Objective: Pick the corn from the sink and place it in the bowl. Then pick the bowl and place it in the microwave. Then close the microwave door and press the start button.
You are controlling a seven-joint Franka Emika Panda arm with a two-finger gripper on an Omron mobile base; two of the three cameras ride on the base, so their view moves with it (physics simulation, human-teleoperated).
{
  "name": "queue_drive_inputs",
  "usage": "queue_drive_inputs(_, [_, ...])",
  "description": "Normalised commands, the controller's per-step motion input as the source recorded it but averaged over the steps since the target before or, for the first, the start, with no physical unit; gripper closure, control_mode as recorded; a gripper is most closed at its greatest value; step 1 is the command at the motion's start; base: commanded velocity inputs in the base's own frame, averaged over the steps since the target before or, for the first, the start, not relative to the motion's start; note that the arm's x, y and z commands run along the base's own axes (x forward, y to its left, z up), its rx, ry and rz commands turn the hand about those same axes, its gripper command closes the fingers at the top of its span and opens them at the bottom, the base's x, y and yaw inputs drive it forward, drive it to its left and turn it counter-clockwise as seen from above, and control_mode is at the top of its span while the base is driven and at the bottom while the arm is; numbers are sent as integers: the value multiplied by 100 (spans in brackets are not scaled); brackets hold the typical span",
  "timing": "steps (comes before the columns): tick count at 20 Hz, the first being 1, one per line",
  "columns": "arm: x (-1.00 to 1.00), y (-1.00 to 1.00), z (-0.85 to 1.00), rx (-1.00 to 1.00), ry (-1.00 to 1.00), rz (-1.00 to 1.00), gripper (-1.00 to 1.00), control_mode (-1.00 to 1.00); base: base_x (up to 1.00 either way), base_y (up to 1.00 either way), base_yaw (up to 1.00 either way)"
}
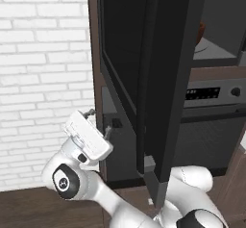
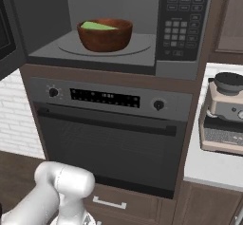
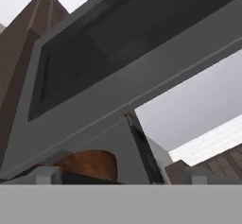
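Microwave door (image 1: 158, 78) stands open: rigid, hinged, likely swings lightly; push its outer face near the free edge. Open, empty claw (image 1: 100, 121) waits at its eight o'clock.

The left base view looks from behind the arm on its left, close to the edge of the open microwave door (image 1: 158, 78), which blocks most of the microwave (image 1: 216, 25), with the oven (image 1: 211, 121) seen past it. The right base view looks from the other side, straight at the microwave and the oven below, so both views share these two and the bowl (image 2: 105, 34) inside. The hand view sits low and very near, tipped up at the underside of the door, with the bowl at its bottom edge.
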Motion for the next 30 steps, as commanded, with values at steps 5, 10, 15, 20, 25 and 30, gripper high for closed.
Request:
queue_drive_inputs(5, [-19,59,28,0,-16,2,-100,-100,0,0,0])
queue_drive_inputs(10, [-63,16,73,0,-25,0,-100,-100,0,0,0])
queue_drive_inputs(15, [-66,-3,63,0,-23,0,-100,-100,0,0,0])
queue_drive_inputs(20, [-49,-34,43,2,-19,1,-100,-100,0,0,0])
queue_drive_inputs(25, [-38,-53,14,9,-15,8,-100,-100,0,0,0])
queue_drive_inputs(30, [-23,-66,0,17,-9,14,-100,-100,0,0,0])
